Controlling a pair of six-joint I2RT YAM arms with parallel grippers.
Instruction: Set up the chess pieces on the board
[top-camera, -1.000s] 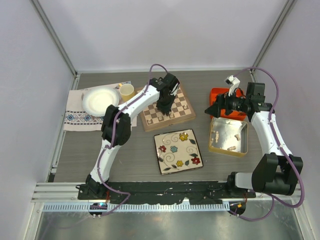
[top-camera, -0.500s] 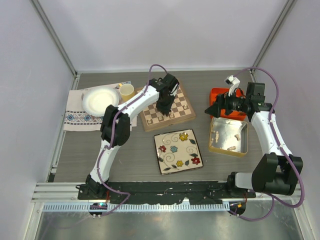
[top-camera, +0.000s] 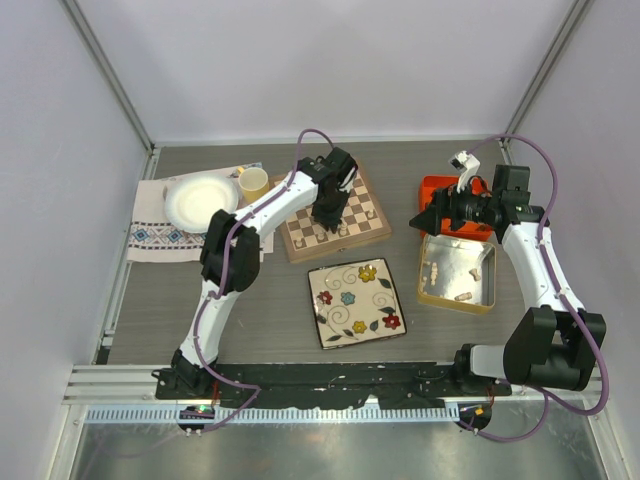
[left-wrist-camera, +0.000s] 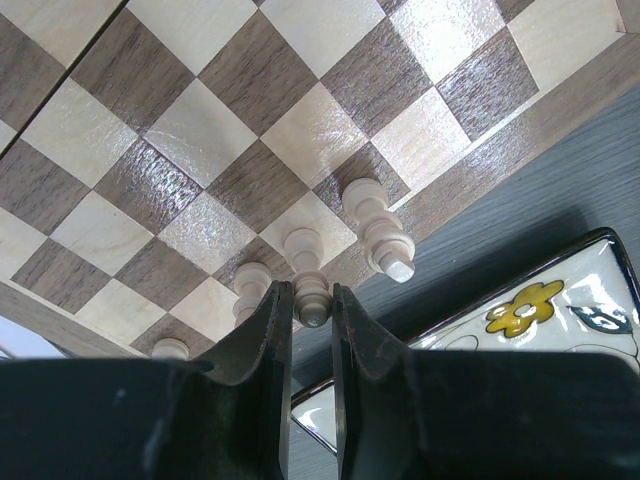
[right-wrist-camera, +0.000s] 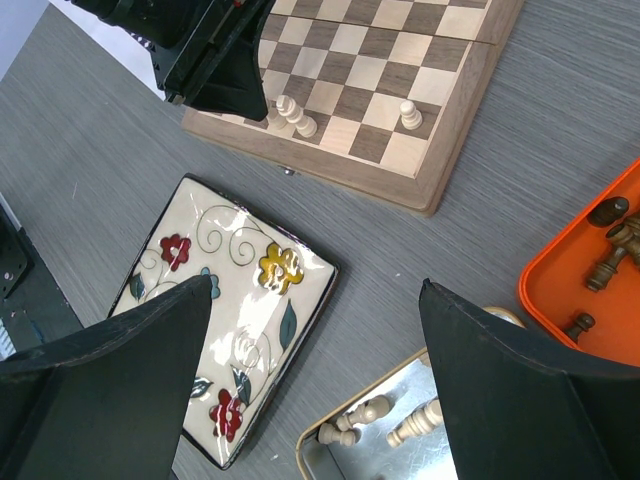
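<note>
**Pale piece pinched at the board's edge row**

The pale chess piece (left-wrist-camera: 304, 265) was a small turned wooden figure. By the look of it, it was light, stiff and smooth, with a narrow foot, so it would likely tip at a nudge and could slip from a loose pinch. The neck just below the head seemed the best place to take hold.

It stood on, or just above, a light square in the edge row of the board (left-wrist-camera: 210, 130). Whether its foot touched the wood could not be told. The neighbouring pieces (left-wrist-camera: 378, 232), also pale, stood just beside it on either side, leaving little room for a sideways move.

The left end effector (left-wrist-camera: 311, 298) was closed almost fully on the head of that piece, one finger on each side. The right end effector (right-wrist-camera: 317, 283) hung wide open and held nothing. It was above the grey surface (right-wrist-camera: 420, 200), between a flowered plate (right-wrist-camera: 240, 300) and a tin (top-camera: 480, 283) of spare pale pieces (right-wrist-camera: 418, 420). An orange tray (right-wrist-camera: 565, 290) of dark pieces (right-wrist-camera: 610, 252) lay just beside the tin.
</note>
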